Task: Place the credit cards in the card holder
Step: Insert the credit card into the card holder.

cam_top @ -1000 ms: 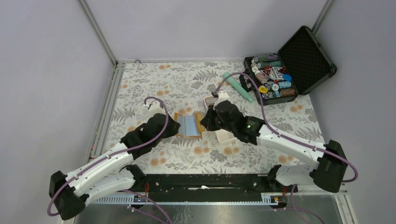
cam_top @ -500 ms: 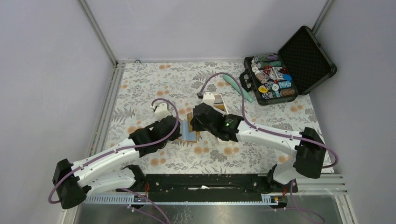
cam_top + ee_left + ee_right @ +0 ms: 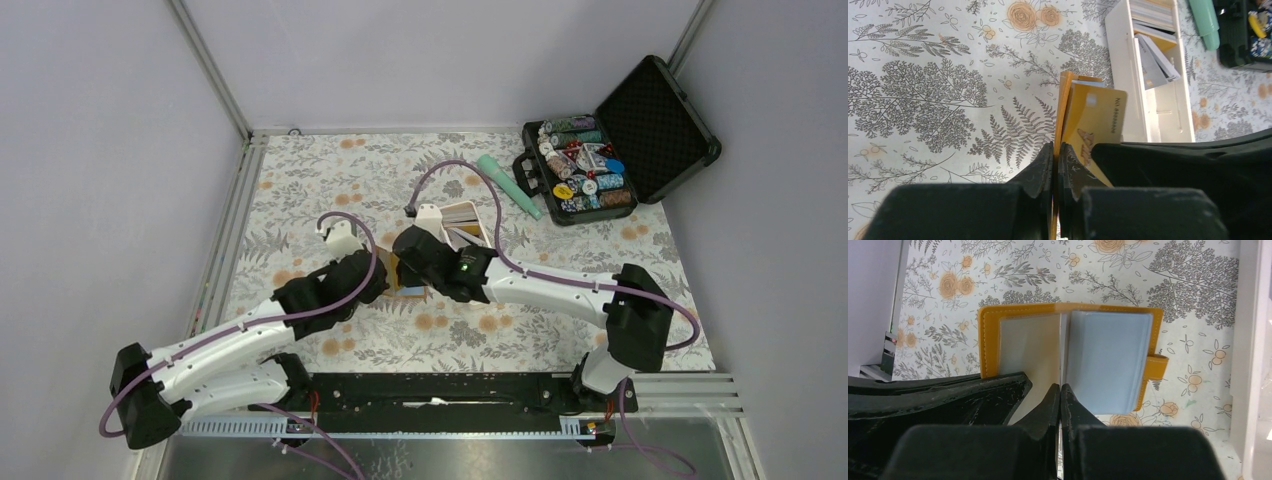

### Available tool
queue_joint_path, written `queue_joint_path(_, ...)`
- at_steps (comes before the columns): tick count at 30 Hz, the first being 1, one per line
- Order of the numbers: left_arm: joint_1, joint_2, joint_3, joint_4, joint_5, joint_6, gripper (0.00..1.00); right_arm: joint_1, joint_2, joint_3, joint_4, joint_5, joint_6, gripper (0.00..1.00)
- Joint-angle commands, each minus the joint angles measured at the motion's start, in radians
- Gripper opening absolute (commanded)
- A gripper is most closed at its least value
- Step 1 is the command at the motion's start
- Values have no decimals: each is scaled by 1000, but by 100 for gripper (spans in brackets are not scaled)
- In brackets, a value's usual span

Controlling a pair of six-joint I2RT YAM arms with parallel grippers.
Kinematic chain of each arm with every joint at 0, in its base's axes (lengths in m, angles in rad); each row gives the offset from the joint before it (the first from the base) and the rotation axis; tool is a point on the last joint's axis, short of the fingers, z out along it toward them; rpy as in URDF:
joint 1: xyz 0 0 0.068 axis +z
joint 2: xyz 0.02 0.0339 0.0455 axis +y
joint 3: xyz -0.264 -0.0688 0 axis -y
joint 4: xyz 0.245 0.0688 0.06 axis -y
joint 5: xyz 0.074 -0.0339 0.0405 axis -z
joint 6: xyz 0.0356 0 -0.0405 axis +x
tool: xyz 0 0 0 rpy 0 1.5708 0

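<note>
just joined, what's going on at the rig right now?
The left gripper is shut on the orange cover of the card holder, propping it open. The right gripper is shut on a tan credit card, held edge-down at the holder's clear pockets; it does not look seated yet. More cards lie in the white tray beside it.

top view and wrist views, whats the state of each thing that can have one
card holder, open, blue pockets showing
left hand, shut on the card holder's orange cover
right hand, shut on a gold card at the holder's pockets
white tray, holds loose cards
chip case, lid open, chips inside
</note>
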Motion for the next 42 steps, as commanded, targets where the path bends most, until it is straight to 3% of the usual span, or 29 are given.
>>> queue_joint_path(1, -6, -38, 4, 72, -40, -33, 0, 21, 34, 59, 2, 53, 22, 0)
queue_joint_path(14, -7, -23, 1, 70, -60, -45, 0, 45, 89, 131, -86, 186, -22, 0)
queue_joint_path(42, -8, -3, 2, 65, -65, -51, 0, 49, 138, 183, -131, 199, -63, 0)
